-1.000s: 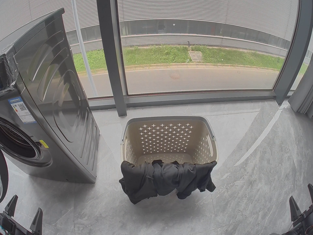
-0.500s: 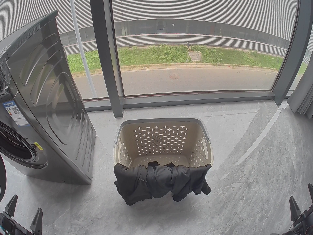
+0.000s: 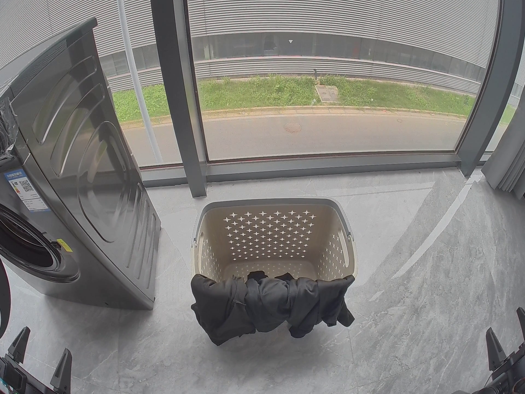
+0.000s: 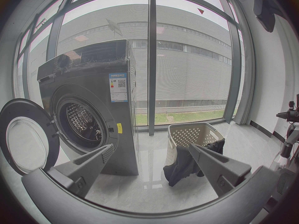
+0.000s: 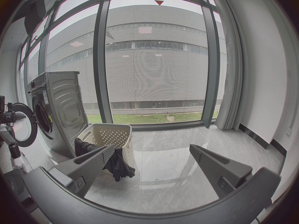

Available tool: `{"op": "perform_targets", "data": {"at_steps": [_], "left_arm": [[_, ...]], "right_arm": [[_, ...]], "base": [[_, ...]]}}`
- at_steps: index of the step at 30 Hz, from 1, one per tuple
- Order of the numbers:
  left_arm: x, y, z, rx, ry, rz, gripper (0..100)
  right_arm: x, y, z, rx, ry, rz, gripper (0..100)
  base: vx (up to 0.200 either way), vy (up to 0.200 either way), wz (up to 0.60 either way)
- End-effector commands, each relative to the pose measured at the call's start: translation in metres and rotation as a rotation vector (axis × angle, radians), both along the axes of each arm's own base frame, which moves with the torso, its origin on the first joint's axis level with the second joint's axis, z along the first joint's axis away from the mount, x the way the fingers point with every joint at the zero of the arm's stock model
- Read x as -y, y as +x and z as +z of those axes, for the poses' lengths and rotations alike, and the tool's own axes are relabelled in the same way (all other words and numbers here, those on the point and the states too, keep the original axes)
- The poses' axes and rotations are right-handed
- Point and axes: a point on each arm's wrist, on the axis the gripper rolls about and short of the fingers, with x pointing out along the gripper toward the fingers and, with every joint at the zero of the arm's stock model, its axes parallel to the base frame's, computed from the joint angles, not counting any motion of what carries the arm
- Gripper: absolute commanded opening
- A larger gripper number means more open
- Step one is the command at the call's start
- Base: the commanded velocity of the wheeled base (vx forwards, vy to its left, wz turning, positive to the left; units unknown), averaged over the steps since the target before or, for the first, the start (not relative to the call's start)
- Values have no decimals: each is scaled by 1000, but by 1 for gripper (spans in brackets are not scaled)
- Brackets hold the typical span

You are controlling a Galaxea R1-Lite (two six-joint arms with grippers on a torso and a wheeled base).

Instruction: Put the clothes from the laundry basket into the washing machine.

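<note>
One dark clothes bundle (image 3: 268,305) hangs on the rim of one basket (image 3: 273,202) near one washing machine (image 3: 93,165); both jaws released

text log | washing machine (image 4: 102,108) front: energy label (image 4: 118,87), yellow sticker (image 4: 119,128) | print too small to read

Washing machine (image 4: 93,87) open; clothes (image 4: 182,165) (dark) drape basket (image 4: 190,134).

Clothes (image 3: 268,305) over basket (image 3: 273,236) rim, washer (image 3: 76,181) left.
</note>
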Motion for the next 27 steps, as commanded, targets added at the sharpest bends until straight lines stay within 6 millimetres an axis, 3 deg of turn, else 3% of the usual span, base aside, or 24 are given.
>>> {"op": "perform_targets", "data": {"at_steps": [1,4,11,16,24,27], "left_arm": [[0,0,-5,2,7,-1,100],[0,0,-5,2,5,-2,100],[0,0,-5,0,8,-4,100],[0,0,-5,0,5,-4,100],[0,0,-5,2,5,-1,100],[0,0,-5,0,10,10,100]], "right_arm": [[0,-13,41,139,-2,20,100],[0,-6,69,64,-3,66,100],[-6,49,84,-219,3,254,100],[-16,82,87,-296,68,337,100],[-27,112,92,-393,59,387,100],[-30,116,84,-440,51,408,100]], "base": [[0,0,0],[0,0,0],[0,0,0],[0,0,0],[0,0,0],[0,0,0]]}}
